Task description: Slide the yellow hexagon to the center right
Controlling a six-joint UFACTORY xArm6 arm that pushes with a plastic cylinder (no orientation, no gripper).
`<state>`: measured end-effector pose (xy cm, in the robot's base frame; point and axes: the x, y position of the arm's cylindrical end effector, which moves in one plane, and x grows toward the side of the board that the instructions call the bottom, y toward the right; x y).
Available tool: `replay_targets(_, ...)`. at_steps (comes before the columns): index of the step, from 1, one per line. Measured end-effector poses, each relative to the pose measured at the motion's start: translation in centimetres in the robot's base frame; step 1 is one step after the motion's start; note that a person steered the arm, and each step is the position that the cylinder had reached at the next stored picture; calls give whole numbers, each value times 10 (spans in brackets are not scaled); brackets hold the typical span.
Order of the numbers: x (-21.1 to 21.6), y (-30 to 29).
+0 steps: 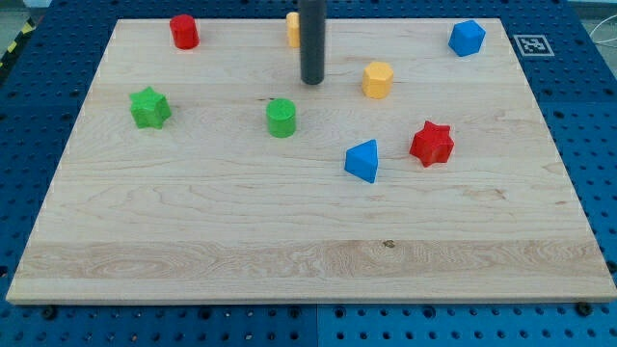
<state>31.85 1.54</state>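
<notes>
The yellow hexagon (378,79) sits on the wooden board (308,241) in the upper middle, right of centre. My tip (311,82) is the lower end of the dark rod, which comes down from the view's top. The tip stands to the left of the yellow hexagon with a clear gap between them. A second yellow block (292,29) is partly hidden behind the rod near the top edge; its shape cannot be made out.
A red cylinder (184,31) stands at the top left, a green star (150,107) at the left, a green cylinder (281,118) below the tip. A blue triangular block (363,161) and a red star (431,144) lie right of centre. A blue block (467,38) is at the top right.
</notes>
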Motion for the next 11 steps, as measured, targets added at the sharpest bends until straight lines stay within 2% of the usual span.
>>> replay_targets(1,-2,41)
replay_targets(3,29,106)
replay_targets(7,77,131)
replay_targets(10,84,189)
replay_targets(11,84,188)
